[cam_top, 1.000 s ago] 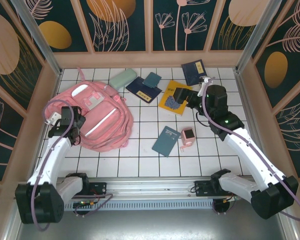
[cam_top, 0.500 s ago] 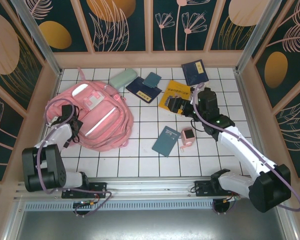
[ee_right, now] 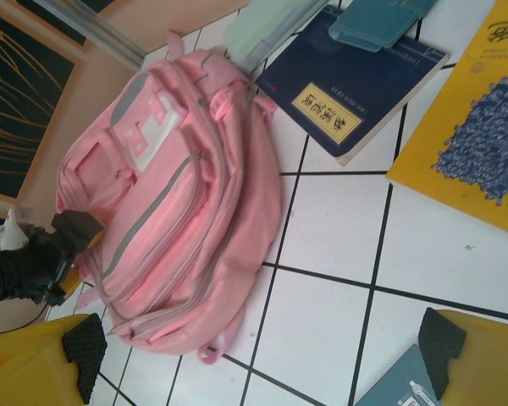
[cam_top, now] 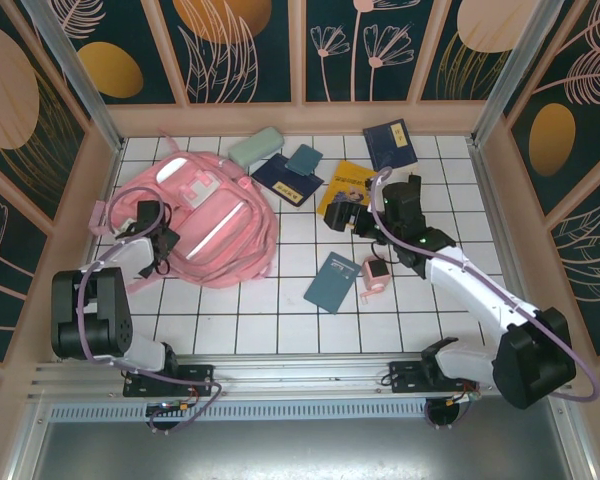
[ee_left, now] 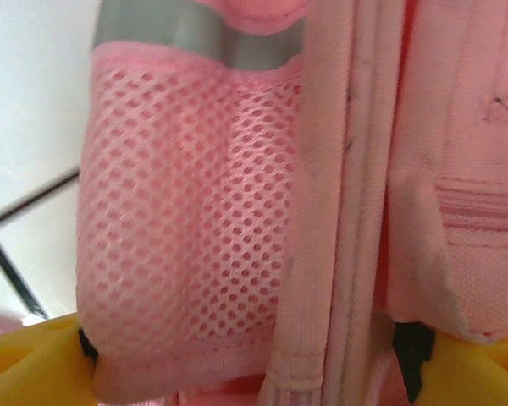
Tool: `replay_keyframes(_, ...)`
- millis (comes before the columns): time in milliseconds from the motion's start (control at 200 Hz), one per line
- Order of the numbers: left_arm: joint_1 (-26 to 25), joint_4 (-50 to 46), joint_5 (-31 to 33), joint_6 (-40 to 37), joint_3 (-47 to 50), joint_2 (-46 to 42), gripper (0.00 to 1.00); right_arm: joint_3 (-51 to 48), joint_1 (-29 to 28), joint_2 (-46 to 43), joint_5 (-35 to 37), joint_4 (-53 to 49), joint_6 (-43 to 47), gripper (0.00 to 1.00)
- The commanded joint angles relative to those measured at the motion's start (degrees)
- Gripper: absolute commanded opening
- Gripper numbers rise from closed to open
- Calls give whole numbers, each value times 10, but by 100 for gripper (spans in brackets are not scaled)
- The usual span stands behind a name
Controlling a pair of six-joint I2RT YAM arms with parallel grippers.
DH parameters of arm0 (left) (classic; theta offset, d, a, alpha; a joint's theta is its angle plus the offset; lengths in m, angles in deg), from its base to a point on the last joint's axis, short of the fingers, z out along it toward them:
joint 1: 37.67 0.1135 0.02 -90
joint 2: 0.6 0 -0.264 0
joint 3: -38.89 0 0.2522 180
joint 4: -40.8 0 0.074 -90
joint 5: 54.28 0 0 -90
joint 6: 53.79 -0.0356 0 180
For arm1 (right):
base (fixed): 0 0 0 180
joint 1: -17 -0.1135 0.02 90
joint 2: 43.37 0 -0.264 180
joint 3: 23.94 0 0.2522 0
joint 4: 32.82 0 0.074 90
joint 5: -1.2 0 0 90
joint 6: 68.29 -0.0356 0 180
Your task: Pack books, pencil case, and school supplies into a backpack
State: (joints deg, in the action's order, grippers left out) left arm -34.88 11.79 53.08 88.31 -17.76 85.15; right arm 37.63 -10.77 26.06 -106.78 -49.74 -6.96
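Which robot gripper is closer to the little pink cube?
Right. The right gripper hangs at the edge of the yellow book, just up and left of the pink cube. The left gripper is far off to the left, at the backpack.

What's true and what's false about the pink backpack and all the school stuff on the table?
1. The pink backpack lies on the left side of the table. True.
2. The yellow book is inside the backpack. False: it lies out on the table, near the right gripper.
3. The right gripper holds the pink cube. False: its jaws are open and empty, and the cube stands on the table beside the dark teal book.
4. A small teal pad lies on a navy book. True.
5. The mint-green pencil case lies on the table at the backpack's far end. True.
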Motion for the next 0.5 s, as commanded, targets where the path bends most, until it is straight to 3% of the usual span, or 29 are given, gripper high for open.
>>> replay_keyframes(0,-26,-37,-63,-25,34,-15,85,-2,-14,12,-8,18,4,96)
replay_keyframes(160,-46,-16,-133,-18,91,-82,79,-4,-30,38,-9,25,4,92)
replay_keyframes(300,-91,-6,-164,-12,109,-107,79,-7,-33,61,-22,38,-5,90)
replay_keyframes(495,-118,-45,-157,-17,97,-146,78,12,-60,88,-10,29,-12,89)
